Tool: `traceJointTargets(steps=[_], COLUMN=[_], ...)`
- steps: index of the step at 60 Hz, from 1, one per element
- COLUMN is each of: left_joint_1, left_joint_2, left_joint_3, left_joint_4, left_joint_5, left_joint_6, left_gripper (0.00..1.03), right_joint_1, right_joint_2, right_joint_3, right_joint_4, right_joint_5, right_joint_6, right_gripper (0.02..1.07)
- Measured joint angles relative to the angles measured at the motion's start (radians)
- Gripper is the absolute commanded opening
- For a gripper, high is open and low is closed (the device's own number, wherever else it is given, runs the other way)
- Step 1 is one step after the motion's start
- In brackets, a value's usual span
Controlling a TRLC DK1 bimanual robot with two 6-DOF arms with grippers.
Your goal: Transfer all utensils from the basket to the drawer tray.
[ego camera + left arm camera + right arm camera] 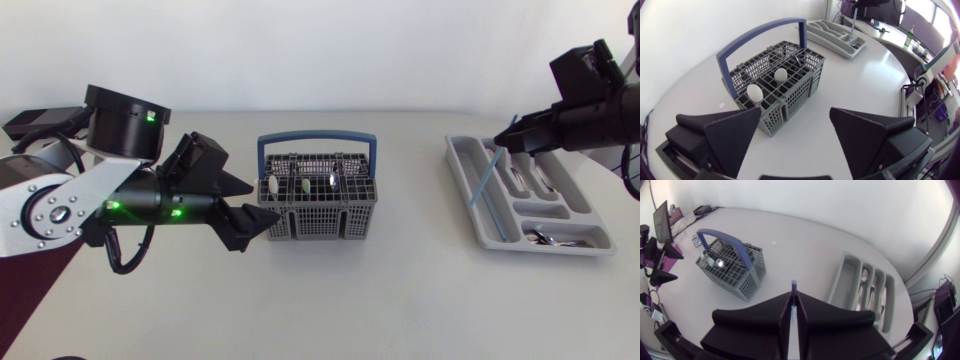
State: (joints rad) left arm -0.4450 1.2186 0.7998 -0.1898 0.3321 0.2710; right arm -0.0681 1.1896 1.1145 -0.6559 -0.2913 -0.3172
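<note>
Three utensils (303, 184) stand heads-up in the basket (318, 228) at frame centre. They look light, stiff and slick, best pinched at the neck. The left hand (262, 203) hangs open beside the basket. At upper right, the right hand (507, 143) grips a thin blue utensil (485, 176) over the drawer tray (458, 168).

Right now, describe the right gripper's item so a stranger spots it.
Find the grey drawer tray right of the basket. Over its long slot slants a thin stick, held by the right gripper. Unlike the tray's metal cutlery, it's light blue.
</note>
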Motion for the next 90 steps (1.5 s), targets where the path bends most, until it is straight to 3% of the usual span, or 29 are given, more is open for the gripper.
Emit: traceJointTargets(steps=[19, 50, 55, 64, 70, 74, 80, 85, 90], left_joint_1=[-0.019, -0.037, -0.043, -0.045, -0.051, -0.059, -0.07, -0.078, -0.087], left_joint_2=[0.034, 0.155, 0.192, 0.262, 0.311, 0.346, 0.402, 0.443, 0.481], left_joint_3=[0.051, 0.193, 0.227, 0.292, 0.347, 0.389, 0.454, 0.5, 0.535], left_joint_4=[-0.025, -0.099, -0.103, -0.109, -0.122, -0.13, -0.147, -0.161, -0.166], left_joint_5=[0.0, 0.0, 0.0, 0.0, 0.0, 0.0, 0.0, 0.0, 0.001], left_joint_6=[0.0, -0.009, -0.022, -0.055, -0.074, -0.09, -0.115, -0.125, -0.145], left_gripper=[0.96, 0.93, 0.91, 0.85, 0.81, 0.77, 0.77, 0.66, 0.63], right_joint_1=[-0.201, -0.25, -0.25, -0.25, -0.25, -0.249, -0.247, -0.241, -0.226], right_joint_2=[0.26, 0.641, 0.67, 0.726, 0.748, 0.748, 0.748, 0.742, 0.712], right_joint_3=[0.117, 0.312, 0.331, 0.343, 0.342, 0.342, 0.342, 0.334, 0.311], right_joint_4=[-0.021, -0.019, -0.005, 0.03, 0.036, 0.042, 0.051, 0.051, 0.053], right_joint_5=[0.0, 0.0, 0.003, 0.008, 0.011, 0.01, 0.011, 0.011, 0.01], right_joint_6=[-0.051, -0.023, -0.012, 0.004, 0.007, 0.007, 0.007, 0.007, 0.008], right_gripper=[0.08, 0.09, 0.2, 0.58, 0.76, 0.93, 0.96, 0.96, 0.96])
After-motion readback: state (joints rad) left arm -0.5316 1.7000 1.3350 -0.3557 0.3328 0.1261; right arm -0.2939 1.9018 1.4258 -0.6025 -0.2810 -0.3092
